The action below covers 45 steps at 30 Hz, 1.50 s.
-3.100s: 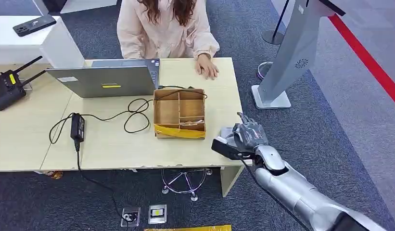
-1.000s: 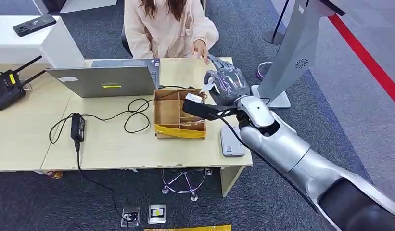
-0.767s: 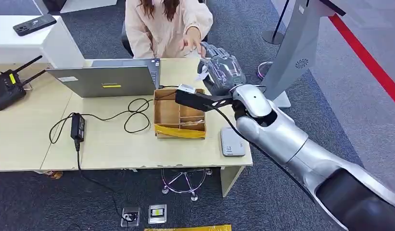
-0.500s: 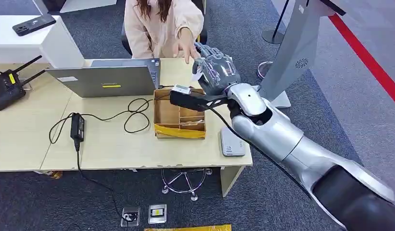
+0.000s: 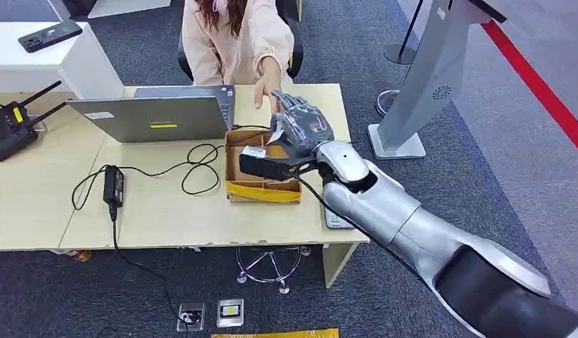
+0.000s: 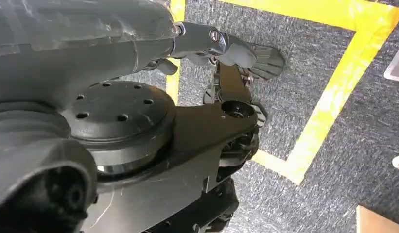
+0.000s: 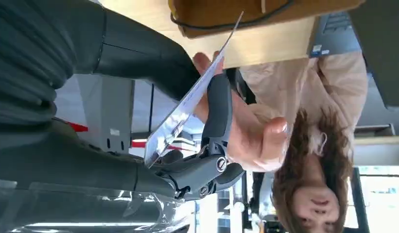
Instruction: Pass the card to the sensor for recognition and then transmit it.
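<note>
My right hand (image 5: pixel 300 129) hovers over the far edge of the cardboard box (image 5: pixel 263 184), pinching a thin white card (image 5: pixel 274 132) between thumb and fingers. In the right wrist view the card (image 7: pixel 185 109) is edge-on, and a person's hand (image 7: pixel 248 138) reaches in and touches its far side. That same person's hand (image 5: pixel 265 90) stretches from across the table. The grey card sensor (image 5: pixel 331 218) lies flat at the table's right front corner, half hidden under my forearm. My left hand (image 6: pixel 231 46) hangs over the carpet with its fingers stretched out and holds nothing.
A laptop (image 5: pixel 155 116) stands left of the box, with a black cable and power brick (image 5: pixel 114 186) in front of it. A black router (image 5: pixel 11 130) sits at the far left. A grey kiosk stand (image 5: pixel 430 77) rises right of the table (image 5: pixel 166 218).
My right arm rose from the sensor at the table's front corner, swung toward the person, then dipped left over the box. The person's hand left the table and reached for the card.
</note>
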{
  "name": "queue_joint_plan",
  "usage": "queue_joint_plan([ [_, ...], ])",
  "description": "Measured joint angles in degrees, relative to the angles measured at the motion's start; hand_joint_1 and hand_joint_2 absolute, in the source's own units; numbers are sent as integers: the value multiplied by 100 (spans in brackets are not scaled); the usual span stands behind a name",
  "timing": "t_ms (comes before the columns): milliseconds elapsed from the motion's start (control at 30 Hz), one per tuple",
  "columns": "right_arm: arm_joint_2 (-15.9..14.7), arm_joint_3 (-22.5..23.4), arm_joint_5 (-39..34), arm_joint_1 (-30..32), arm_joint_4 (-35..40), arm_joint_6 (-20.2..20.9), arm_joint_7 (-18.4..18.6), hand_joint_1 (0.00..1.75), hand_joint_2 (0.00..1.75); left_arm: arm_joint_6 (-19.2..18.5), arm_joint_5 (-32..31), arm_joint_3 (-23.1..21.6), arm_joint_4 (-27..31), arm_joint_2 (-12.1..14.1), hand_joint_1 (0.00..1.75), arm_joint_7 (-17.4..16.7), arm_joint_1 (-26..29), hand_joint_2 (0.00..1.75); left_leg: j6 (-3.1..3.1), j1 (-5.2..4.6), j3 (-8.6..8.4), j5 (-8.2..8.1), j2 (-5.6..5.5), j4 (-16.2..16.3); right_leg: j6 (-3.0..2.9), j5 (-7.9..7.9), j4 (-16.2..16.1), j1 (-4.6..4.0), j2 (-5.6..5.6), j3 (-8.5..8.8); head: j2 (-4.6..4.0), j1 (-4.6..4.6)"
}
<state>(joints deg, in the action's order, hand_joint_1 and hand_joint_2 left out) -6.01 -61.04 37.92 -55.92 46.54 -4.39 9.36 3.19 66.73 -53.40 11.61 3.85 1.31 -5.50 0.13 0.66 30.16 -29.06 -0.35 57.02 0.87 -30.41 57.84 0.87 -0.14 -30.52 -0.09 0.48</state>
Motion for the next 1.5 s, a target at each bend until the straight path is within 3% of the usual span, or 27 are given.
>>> queue_joint_plan([
  [400,77,-18,53,13,-459,2,111,175,175,-61,162,-4,0,-37,0,-188,37,0,0,-1,1,0,1,2,0,0,0,1,5,-3,0,0],
  [1000,72,-9,96,-325,-796,-112,127,175,175,-2,352,0,-13,-74,0,-50,51,0,0,0,3,0,0,2,0,0,0,0,2,-4,0,0],
  [1033,74,-7,98,-332,-813,-116,127,0,175,-2,354,0,-13,-74,0,-50,51,0,0,0,4,0,0,2,0,0,0,0,2,-4,0,0],
  [1067,74,-9,96,-339,-827,-118,127,0,0,-2,352,0,-13,-74,0,-50,50,0,0,0,4,0,0,3,0,0,0,0,2,-4,0,0],
  [1500,48,39,345,-339,-916,-743,378,0,0,112,409,0,-15,-85,0,-111,51,0,0,0,0,0,3,3,0,0,0,0,11,-6,0,0],
])
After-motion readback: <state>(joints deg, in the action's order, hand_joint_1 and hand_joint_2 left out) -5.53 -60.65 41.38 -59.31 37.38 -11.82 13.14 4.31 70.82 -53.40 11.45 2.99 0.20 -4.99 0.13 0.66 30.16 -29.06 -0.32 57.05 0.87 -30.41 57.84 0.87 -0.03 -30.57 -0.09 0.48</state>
